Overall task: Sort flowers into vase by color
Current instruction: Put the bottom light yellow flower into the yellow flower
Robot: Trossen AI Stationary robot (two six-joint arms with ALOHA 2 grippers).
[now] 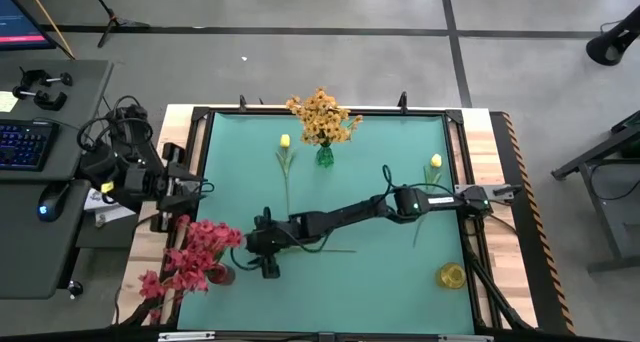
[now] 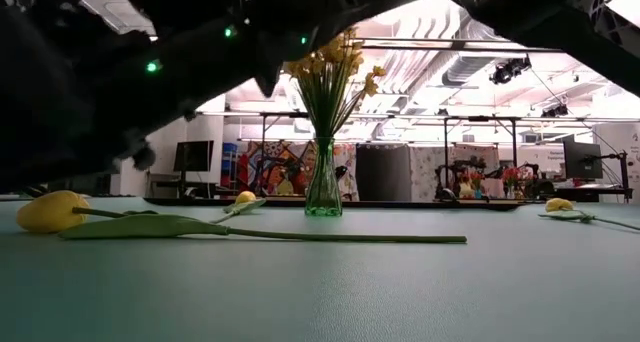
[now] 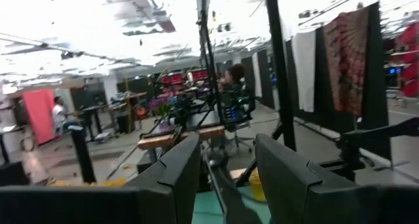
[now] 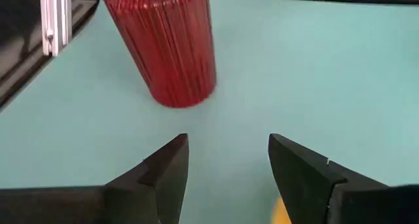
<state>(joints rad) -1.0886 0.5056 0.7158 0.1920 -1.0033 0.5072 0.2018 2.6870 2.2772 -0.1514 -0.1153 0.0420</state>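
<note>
From overhead I had the right arm stretched well across the teal mat (image 1: 400,272) toward its near-left corner, the right gripper (image 1: 268,264) hanging just beside the red ribbed vase (image 4: 171,44). The right wrist camera showed me its two dark fingers (image 4: 160,171) spread apart with bare mat between them and nothing held; the red vase stood upright a little way ahead of the tips, not touching them. A sliver of yellow sat at the picture's edge by one finger, too little for me to name.

The red-pink flowers (image 1: 195,250) were bunched in that red vase at the mat's left edge, spilling over the wooden border. The orange-yellow sprays (image 1: 322,115) stood in the green glass vase (image 2: 323,192) at the far middle of the mat. One yellow tulip (image 1: 285,141) lay flat just left of the green vase, another yellow tulip (image 1: 435,162) lay at the far right, and a third lay near the right gripper, its bud (image 2: 50,211) and long stem (image 2: 340,238) flat on the mat in the low view. A yellow glass vase (image 1: 451,276) stood empty at the near right.

The left gripper (image 1: 190,187) waited off the mat's left edge, raised, its fingers (image 3: 173,175) apart and holding nothing.
</note>
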